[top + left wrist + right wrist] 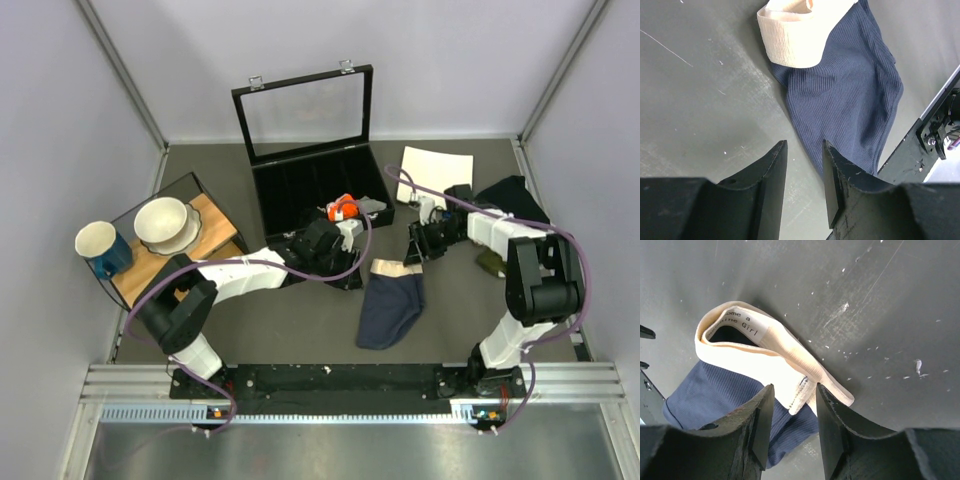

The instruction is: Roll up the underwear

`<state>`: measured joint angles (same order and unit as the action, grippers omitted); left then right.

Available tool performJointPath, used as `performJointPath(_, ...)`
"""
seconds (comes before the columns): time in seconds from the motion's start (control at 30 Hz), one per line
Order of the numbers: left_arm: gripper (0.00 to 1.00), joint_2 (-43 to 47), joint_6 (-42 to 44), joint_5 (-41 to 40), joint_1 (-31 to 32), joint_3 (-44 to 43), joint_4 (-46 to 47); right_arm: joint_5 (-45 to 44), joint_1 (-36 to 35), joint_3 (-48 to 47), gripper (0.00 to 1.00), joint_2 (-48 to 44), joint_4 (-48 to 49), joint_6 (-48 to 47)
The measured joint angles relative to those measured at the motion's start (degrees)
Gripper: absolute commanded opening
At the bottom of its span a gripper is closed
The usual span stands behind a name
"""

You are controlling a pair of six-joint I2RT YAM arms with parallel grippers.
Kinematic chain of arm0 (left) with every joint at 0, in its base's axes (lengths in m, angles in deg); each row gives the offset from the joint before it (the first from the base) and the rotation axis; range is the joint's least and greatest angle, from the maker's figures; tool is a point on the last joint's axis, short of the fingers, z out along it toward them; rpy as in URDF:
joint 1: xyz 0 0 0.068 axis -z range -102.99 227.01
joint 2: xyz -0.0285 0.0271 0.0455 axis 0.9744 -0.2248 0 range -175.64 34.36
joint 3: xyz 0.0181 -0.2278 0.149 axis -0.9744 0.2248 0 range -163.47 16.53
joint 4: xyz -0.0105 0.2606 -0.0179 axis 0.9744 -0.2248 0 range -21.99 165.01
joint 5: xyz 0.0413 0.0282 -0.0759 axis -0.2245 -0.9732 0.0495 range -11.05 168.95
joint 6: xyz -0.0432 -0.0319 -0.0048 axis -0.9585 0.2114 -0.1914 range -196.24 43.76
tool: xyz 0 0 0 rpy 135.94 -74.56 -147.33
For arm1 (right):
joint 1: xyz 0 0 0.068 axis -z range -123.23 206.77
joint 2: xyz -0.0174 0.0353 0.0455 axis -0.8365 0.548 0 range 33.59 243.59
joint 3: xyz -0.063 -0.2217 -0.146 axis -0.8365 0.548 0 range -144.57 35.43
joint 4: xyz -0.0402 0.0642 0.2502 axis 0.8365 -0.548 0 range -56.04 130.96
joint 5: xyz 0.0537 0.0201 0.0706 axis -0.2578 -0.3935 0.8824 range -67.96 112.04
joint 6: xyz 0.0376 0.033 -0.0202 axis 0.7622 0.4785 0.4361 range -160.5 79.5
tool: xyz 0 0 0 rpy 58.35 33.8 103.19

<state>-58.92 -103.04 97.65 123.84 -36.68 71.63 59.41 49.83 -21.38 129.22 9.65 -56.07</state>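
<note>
Lying flat on the bench (300, 320) in the top view, the underwear (390, 305) is folded into a narrow strip with its waistband (400, 267) at the far end, the left end effector (350, 268) just beside that band and the right end effector (415, 248) near its far right corner. From the left wrist, the left end effector's fingers (772, 170) stand parted and empty, one tip at the navy hem. From the right wrist, the right end effector is spread over the waistband's folded end, though contact is hard to judge.

Right claw (792, 427) parted over beige-banded underwear (747, 362), dark table (865, 300).
</note>
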Motion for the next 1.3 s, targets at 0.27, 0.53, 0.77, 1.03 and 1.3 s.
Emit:
performJointPath(0.27,0.38,0.00,0.00,0.59,-0.02,-0.02,0.35,-0.46,0.00,0.00,0.41,2.01,-0.02,0.39)
performJointPath(0.53,0.37,-0.24,0.15,1.79,0.00,-2.36,0.17,-0.44,-0.02,-0.37,0.27,3.28,-0.09,0.63)
performJointPath(0.77,0.36,-2.93,0.20,3.74,-0.02,-6.80,0.26,-0.24,-0.02,-0.39,0.00,3.52,-0.37,0.79)
performJointPath(1.03,0.34,-8.20,0.22,6.01,0.00,-11.67,0.17,-0.35,0.00,-0.70,0.00,3.32,-0.63,0.83)
performJointPath(1.3,0.33,-13.66,0.24,6.64,-0.02,-16.79,-1.07,-2.08,0.28,-0.70,0.00,2.08,-0.61,0.87)
